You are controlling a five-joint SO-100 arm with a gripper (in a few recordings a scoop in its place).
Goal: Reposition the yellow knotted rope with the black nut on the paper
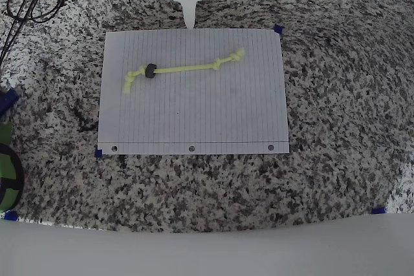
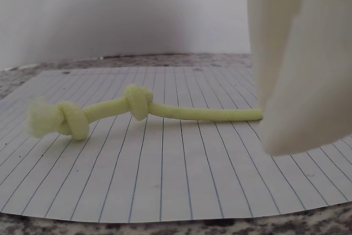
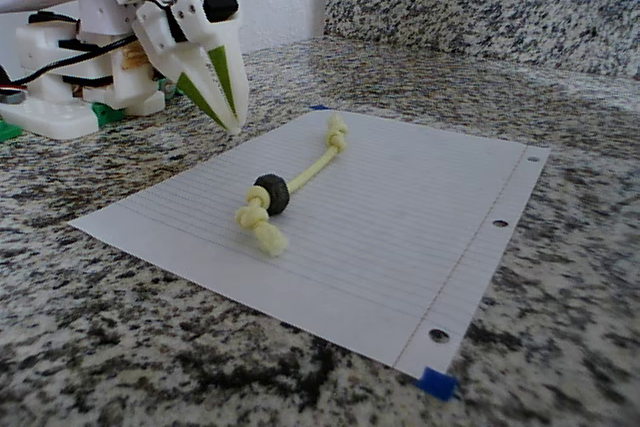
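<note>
Since the claw [image 3: 228, 119] hovers pressed together at the paper [image 1: 194, 121] edge, it could snag the sheet and nudge the yellow knotted rope [image 1: 184, 68] sideways.

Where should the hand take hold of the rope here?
On the bare straight stretch of the rope, between the nut and the knots near its far end. It lies flat on the paper, so come down from above with the fingers straddling it crosswise.
</note>
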